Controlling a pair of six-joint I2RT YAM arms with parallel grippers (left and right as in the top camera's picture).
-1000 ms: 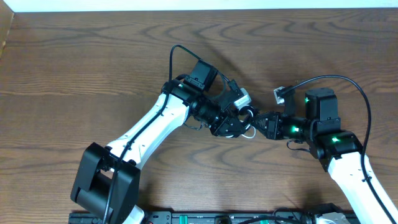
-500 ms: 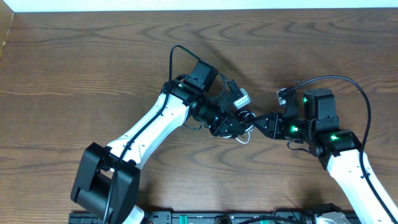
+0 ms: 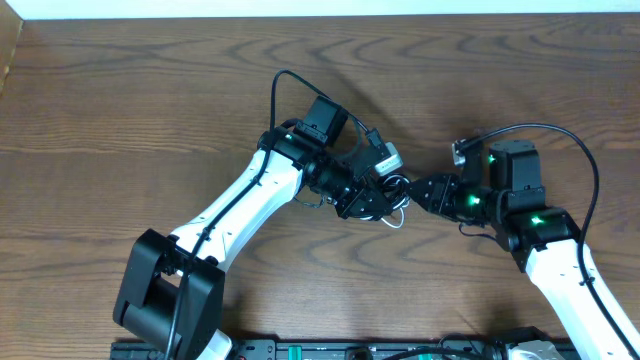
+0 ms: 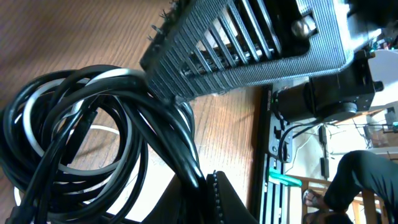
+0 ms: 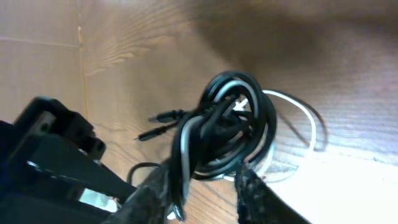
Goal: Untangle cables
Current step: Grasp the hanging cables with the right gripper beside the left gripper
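Black cable [image 3: 393, 190]: thin, glossy, long, wound into a tight bundle of several overlapping loops, strands crossing over one another; still tangled. Seen close, the coils [image 4: 134, 134] stack and cross with no clear order. White cable [image 3: 398, 219]: thinner and shorter, threaded through the black coils, with one open loop [image 5: 314, 127] spilling out beside the bundle and hanging above the wood. A pale strand [image 5: 185, 146] runs inside the black knot. Two thin ends with small plugs [image 5: 155, 124] stick out of the bundle side by side. Bundle is held up in the left gripper above mid-table [image 3: 120, 100], a little right of centre, well apart from every edge.
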